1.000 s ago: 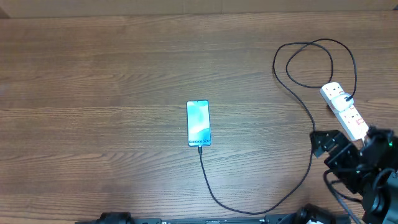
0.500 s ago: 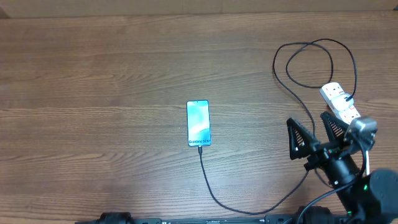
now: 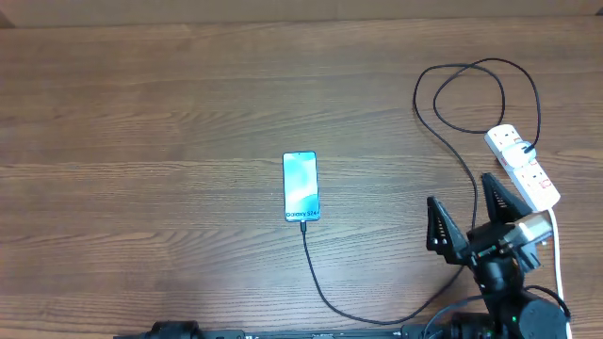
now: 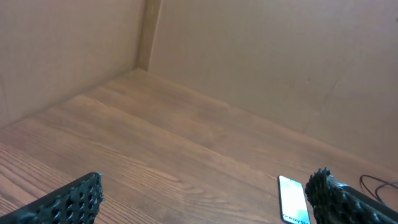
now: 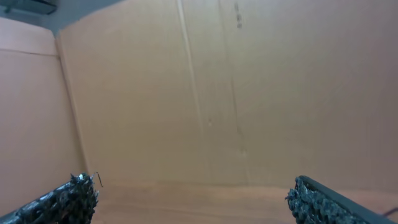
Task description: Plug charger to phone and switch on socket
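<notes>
Only overhead showed the socket (image 3: 524, 168) and the charger (image 3: 309, 259) touching the phone (image 3: 301, 186). The left gripper (image 4: 205, 186) and right gripper (image 3: 460, 193) stood wide open.

We see a brown wood-grain table (image 3: 141, 113). A phone (image 3: 301, 186) lies near its middle, screen up. A thin black charger (image 3: 325, 292) meets the phone's near end, curves toward the near edge, then loops to a white socket (image 3: 521, 165) by the right edge.

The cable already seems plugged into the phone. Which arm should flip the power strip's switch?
Right. The right gripper, open, hovers high above the table, on the socket's side. The left gripper looks further off: its camera shows the phone but no socket.
</notes>
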